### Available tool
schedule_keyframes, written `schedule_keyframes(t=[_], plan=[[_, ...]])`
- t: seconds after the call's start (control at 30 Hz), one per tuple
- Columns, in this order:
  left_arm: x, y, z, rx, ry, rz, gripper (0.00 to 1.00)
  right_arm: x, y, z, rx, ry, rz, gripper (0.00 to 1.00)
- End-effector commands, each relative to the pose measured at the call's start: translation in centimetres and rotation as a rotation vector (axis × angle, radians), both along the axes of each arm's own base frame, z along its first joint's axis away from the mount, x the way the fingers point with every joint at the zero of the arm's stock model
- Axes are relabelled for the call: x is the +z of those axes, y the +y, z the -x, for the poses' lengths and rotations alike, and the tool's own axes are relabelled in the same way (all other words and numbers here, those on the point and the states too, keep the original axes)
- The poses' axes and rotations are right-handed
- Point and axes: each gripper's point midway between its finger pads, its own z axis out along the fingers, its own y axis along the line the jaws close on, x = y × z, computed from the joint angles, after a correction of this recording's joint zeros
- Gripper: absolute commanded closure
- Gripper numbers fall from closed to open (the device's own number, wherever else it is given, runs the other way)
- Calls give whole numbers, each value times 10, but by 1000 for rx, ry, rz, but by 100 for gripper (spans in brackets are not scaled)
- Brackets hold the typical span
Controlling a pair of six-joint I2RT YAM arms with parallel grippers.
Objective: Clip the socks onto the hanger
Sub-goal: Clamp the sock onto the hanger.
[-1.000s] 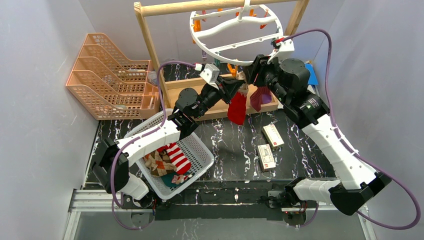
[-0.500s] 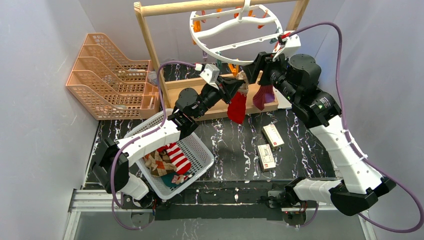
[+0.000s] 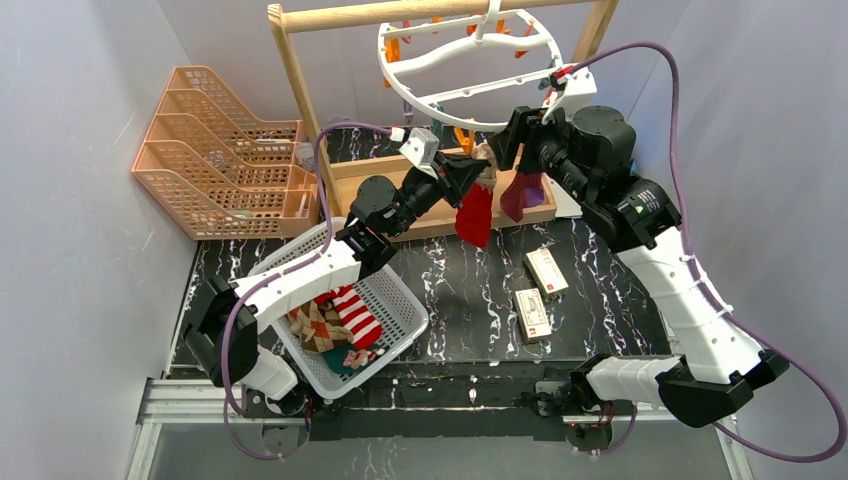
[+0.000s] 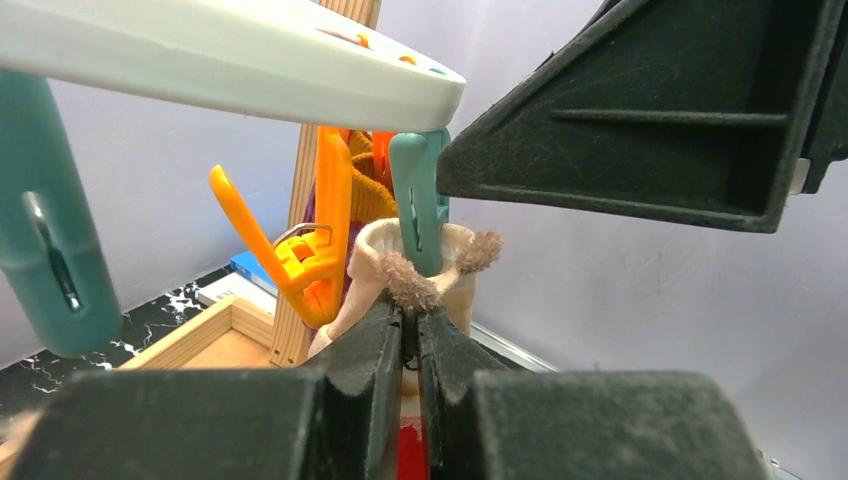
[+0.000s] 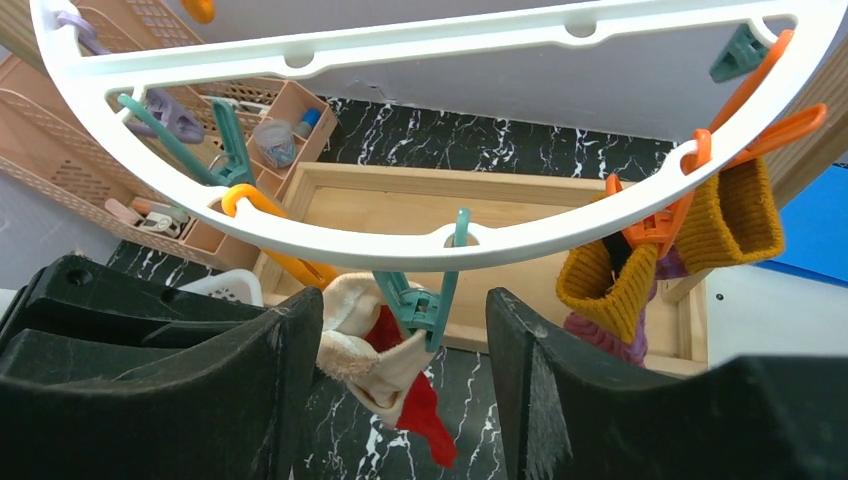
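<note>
Counts, all placed from the hanger (image 5: 330, 243). Hanger: one, on one wooden rack (image 3: 300, 90). Socks hanging under the hanger: two, a red sock (image 3: 476, 215) and a maroon sock (image 3: 520, 195). Basket (image 3: 400, 295): one, near-left of the hanger, holding at least two socks, a striped sock (image 3: 355, 312) and an argyle sock (image 3: 318, 325); the heap hides any others. Boxes in front of the hanger: two, a closer box (image 3: 546, 272) and a farther box (image 3: 532, 312). Peach tray stack (image 3: 215, 150): one, left of the hanger.

Robot lab cell: bare grey walls (image 3: 80, 200) around a marbled table (image 3: 462, 292).
</note>
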Motion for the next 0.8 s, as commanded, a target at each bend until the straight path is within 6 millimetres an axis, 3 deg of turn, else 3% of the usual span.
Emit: schedule_keyframes(t=[0.0,0.77], plan=[[33,6,7,6,-63,58,100,23,-1,-5,-10,-107,-49,32],[34,9,9,7,-70,57,100,25,-1,-13,-33,-201,-96,38]])
